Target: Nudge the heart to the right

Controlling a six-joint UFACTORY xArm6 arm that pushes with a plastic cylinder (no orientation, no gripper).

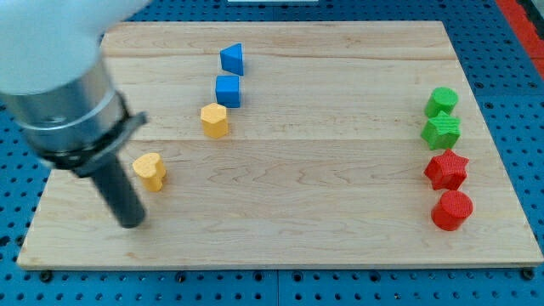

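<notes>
The yellow heart block (150,171) lies on the wooden board (289,204) at the view's left. My tip (132,223) rests on the board just below and slightly left of the heart, a short gap away, not touching it. The dark rod rises from the tip up and to the left into the large grey arm body (59,85), which covers the board's upper left corner.
A yellow hexagonal block (214,120), a blue cube (228,90) and a blue triangular block (232,59) stand in a column up and right of the heart. At the right edge are two green blocks (441,102) (442,132), a red star (446,170) and a red cylinder (451,210).
</notes>
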